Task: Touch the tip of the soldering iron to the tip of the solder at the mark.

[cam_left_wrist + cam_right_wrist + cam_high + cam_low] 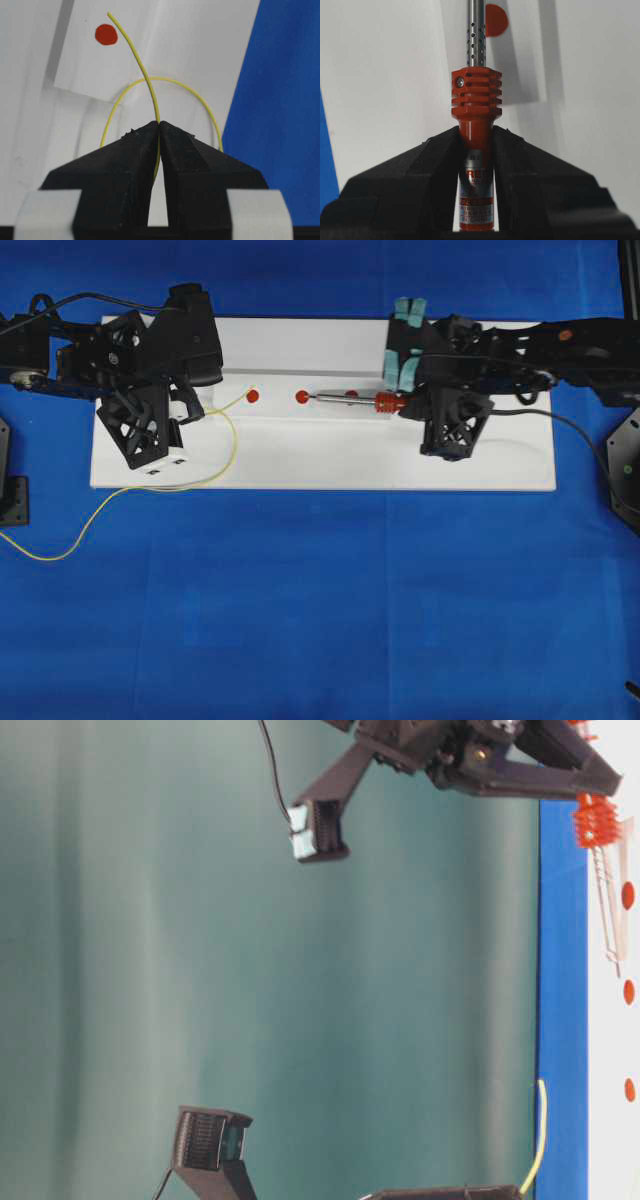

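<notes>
— While both tools are held, what do you see as the danger?

— The left hand [159, 131] is clenched on the long, very thin yellow solder wire [141, 67]; its free end sits just beside the leftmost red round mark [106, 34] on the white flat board [330, 455]. The right hand [476, 145] grips the red handle of the slim soldering iron with the silver metal shaft [476, 102]. In the overhead view the iron's tip lies near the middle red mark [302, 396], well apart from the solder tip.

— So what may go wrong?

— I think the wire is soft and it springs. If the iron pushes it from the side, the tip can bend away and the contact misses the mark.

— Anything else?

— The loose loop of wire trails off the board onto the blue surface [320, 620]. If it drags, it may pull the tip off the mark. Also the iron's black cord [560, 420] could tug the handle.
</notes>
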You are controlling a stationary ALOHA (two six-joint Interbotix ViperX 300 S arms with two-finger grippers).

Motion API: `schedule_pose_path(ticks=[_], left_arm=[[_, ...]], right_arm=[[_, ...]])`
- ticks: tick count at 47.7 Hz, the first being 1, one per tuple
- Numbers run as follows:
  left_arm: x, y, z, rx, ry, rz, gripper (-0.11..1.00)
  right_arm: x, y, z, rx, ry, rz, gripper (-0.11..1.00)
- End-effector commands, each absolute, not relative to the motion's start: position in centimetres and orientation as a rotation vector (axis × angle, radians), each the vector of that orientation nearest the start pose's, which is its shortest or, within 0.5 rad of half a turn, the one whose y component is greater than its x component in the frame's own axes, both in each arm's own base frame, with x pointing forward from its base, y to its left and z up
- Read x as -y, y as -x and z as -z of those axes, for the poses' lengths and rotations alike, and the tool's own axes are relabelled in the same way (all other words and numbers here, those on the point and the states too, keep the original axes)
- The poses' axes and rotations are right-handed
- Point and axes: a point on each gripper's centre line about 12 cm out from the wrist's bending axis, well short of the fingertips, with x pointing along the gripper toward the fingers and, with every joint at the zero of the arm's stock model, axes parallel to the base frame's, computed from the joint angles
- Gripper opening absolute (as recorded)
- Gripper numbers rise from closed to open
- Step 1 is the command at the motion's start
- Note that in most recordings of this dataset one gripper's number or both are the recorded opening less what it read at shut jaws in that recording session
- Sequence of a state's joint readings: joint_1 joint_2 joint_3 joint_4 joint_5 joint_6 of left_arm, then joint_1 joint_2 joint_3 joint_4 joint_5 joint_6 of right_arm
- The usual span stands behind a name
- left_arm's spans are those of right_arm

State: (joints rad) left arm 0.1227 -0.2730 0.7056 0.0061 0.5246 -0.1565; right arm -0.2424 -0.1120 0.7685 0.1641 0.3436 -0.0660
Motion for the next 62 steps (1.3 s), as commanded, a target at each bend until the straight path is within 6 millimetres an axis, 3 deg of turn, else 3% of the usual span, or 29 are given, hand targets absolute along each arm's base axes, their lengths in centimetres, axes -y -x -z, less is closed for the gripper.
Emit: schedule_pose_path(ticks=[1, 12, 20, 34, 47, 62], left_arm=[[-4.0, -31.7, -21.9, -0.912, 0.194, -0.188, 0.02], [-4.0, -31.7, -21.9, -0.912, 0.195, -0.187, 0.02], [-4.0, -31.9, -21.9, -0.911, 0.196, -0.188, 0.02], [-4.2, -33.4, -22.4, -0.901, 0.189, -0.184, 0.02], [-4.4, -37.4, -23.4, -0.869, 0.180, -0.173, 0.02], [-4.9, -42.5, -20.2, -0.929, 0.179, -0.173, 0.02]], right_arm=[[7.3, -31.2, -16.9, -0.918, -0.222, 0.221, 0.06], [6.7, -26.8, -18.0, -0.869, -0.225, 0.239, 0.06], [6.3, -25.2, -18.1, -0.857, -0.235, 0.244, 0.06], [6.4, -25.6, -17.5, -0.884, -0.237, 0.244, 0.06], [6.5, -25.7, -17.2, -0.891, -0.234, 0.245, 0.06], [6.6, -25.7, -17.1, -0.892, -0.227, 0.247, 0.06]])
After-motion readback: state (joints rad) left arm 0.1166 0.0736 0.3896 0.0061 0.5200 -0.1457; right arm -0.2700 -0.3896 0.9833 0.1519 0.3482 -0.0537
